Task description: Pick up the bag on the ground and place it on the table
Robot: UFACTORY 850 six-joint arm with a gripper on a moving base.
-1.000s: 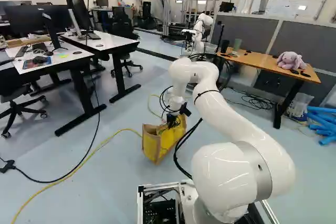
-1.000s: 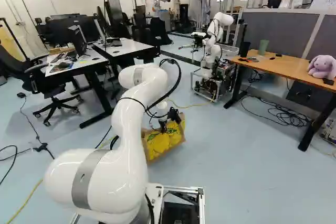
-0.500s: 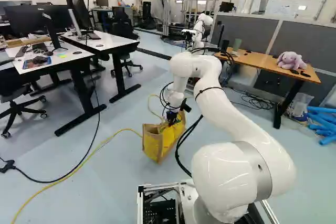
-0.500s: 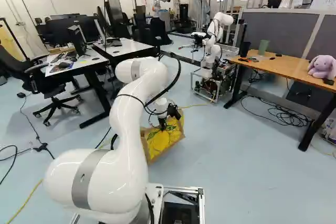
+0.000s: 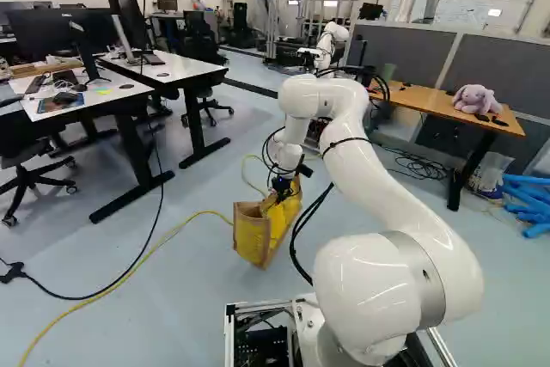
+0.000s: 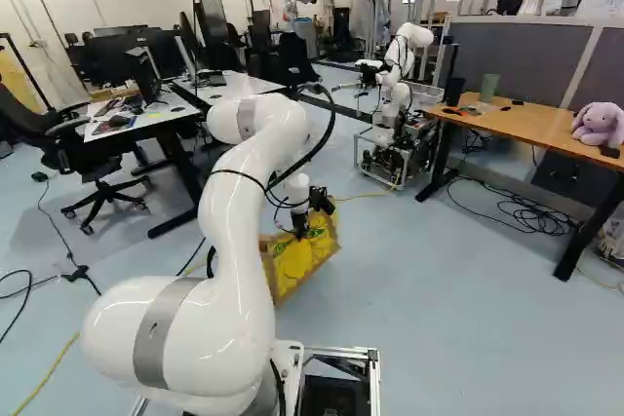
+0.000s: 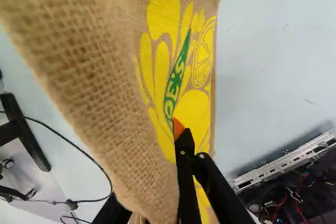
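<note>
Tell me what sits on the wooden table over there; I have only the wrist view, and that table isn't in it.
Observer: The left base view shows a purple plush toy on the wooden table, towards the right end in that view.
Operator: Give me the bag's footing, then. I see its burlap side close up, but not what its bottom is doing.
Observer: In the left base view, the bag has its bottom on the floor.
</note>
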